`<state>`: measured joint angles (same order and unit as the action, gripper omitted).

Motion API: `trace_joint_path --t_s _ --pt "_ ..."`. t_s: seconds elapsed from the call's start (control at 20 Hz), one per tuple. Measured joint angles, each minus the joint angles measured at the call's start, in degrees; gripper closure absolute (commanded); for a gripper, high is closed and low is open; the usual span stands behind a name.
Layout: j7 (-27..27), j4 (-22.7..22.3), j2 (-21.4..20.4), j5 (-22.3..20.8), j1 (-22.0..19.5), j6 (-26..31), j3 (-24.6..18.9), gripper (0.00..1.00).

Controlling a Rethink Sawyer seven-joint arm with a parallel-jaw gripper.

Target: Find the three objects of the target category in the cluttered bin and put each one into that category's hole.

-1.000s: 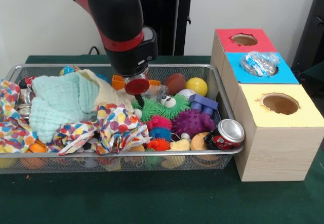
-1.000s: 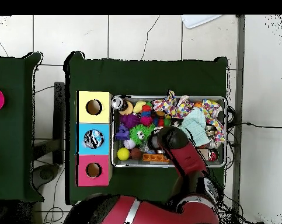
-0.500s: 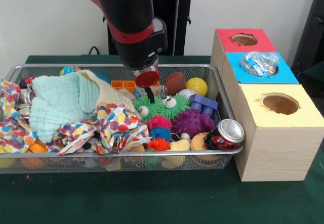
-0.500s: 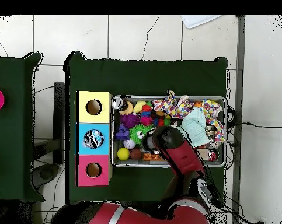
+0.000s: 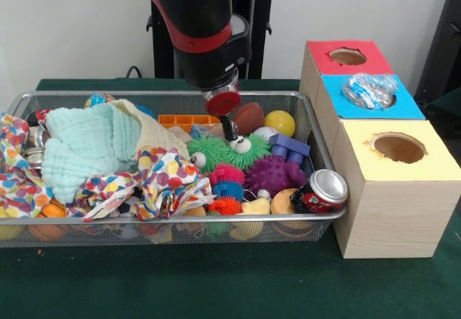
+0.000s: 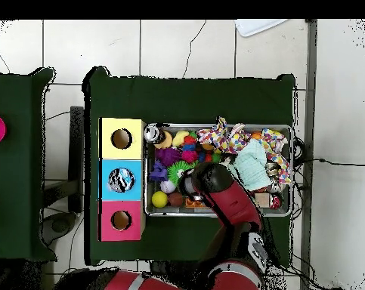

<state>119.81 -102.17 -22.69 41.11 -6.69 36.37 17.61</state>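
Bottle (image 5: 369, 90) (image 6: 121, 180): clear and crinkled, lodged in the hole (image 5: 391, 101) of the blue panel (image 5: 414, 107), its top standing a little above the panel. Middle section of the wooden box (image 5: 389, 211) (image 6: 104, 151), between the red-topped hole (image 5: 348, 56) and the yellow-topped hole (image 5: 398, 147), both showing only a dark inside.

Box set on the green surface (image 5: 216, 283) (image 6: 185, 98), just beside the bin (image 5: 216, 218) (image 6: 162, 214) at its end.

Gripper (image 5: 226, 121): hangs from the red and black arm (image 5: 194, 16) (image 6: 223, 198) over the back of the bin, just above the green spiky toy (image 5: 216, 153) with eyes. Red round disc (image 5: 223, 103) at its lower end. Spread of the gripper not to be made out here, nor whether anything is held; hidden under the arm from overhead.

In the bin, at the end nearest the box: can (image 5: 322, 191) (image 6: 152, 134) lying against the front corner, purple spiky ball (image 5: 276, 173), blue block (image 5: 288, 146), yellow ball (image 5: 279, 123) (image 6: 160, 199), brown ball (image 5: 249, 117). Orange piece (image 5: 191, 121) along the back wall.

At the other end: mint cloth (image 5: 86, 146) (image 6: 253, 162) heaped over a spotted cloth (image 5: 166, 178) (image 6: 234, 138), covering much of what lies beneath.
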Motion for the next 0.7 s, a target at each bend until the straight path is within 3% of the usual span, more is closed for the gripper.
trace_joint_path --t_s 0.7 --pt "0.0 0.0 0.6 0.0 0.7 0.2 1.4 0.00"
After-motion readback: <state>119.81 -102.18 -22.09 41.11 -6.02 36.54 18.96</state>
